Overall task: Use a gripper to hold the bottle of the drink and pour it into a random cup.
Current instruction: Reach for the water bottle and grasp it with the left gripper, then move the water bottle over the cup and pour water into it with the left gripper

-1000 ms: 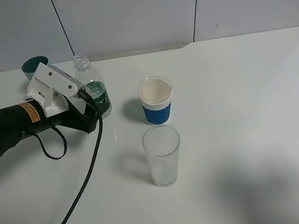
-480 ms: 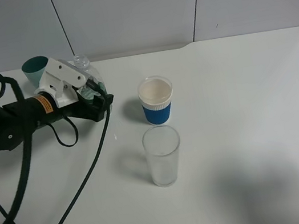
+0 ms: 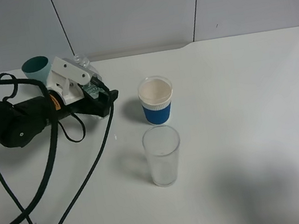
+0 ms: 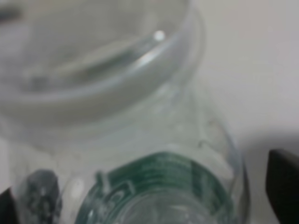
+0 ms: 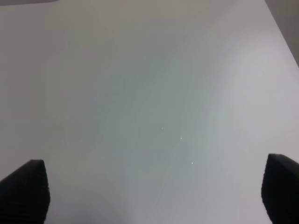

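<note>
Left end effector (image 3: 97, 93) spread around the uncapped bottle (image 4: 149, 140), not gripping; an off-centre squeeze could tip and spill it.

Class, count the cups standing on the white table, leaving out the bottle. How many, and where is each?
3. A teal tumbler stands far back on the left, a paper cup with a blue sleeve near the middle, and a clear glass in front of it. None appears hidden.

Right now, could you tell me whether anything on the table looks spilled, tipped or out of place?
Nothing spilled or tipped: the bottle, clear glass and paper cup stand upright. Only the black cable sprawls across the table.
</note>
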### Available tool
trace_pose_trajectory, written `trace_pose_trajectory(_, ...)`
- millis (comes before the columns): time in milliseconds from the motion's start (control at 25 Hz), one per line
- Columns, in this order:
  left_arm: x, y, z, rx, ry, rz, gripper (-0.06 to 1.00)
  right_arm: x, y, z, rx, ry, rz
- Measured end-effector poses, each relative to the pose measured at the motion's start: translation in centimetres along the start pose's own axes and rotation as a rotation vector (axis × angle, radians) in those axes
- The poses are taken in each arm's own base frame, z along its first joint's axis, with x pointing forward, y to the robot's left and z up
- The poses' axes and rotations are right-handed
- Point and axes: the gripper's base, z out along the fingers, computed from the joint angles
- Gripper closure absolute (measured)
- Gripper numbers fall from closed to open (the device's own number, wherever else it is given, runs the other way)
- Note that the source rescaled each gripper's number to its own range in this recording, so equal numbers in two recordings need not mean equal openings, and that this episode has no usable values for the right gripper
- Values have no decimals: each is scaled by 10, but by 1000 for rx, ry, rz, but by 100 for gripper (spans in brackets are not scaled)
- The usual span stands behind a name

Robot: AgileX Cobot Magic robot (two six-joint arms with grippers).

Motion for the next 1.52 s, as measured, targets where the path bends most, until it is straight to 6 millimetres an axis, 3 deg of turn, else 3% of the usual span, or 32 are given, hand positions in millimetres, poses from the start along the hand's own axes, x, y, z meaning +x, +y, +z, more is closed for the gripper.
trace_pose_trajectory(480,10,-2,6,14,-55,-64,17,0,0,0,0,0,0)
trace_pose_trajectory(600,9,-2,6,14,-61,-64,22,0,0,0,0,0,0)
trace_pose_trajectory(720,9,-2,6,14,-62,-64,39,0,0,0,0,0,0)
trace_pose_trajectory(880,9,-2,6,15,-63,-67,94,0,0,0,0,0,0)
trace_pose_trajectory(1520,9,-2,6,16,-56,-83,93,0,0,0,0,0,0)
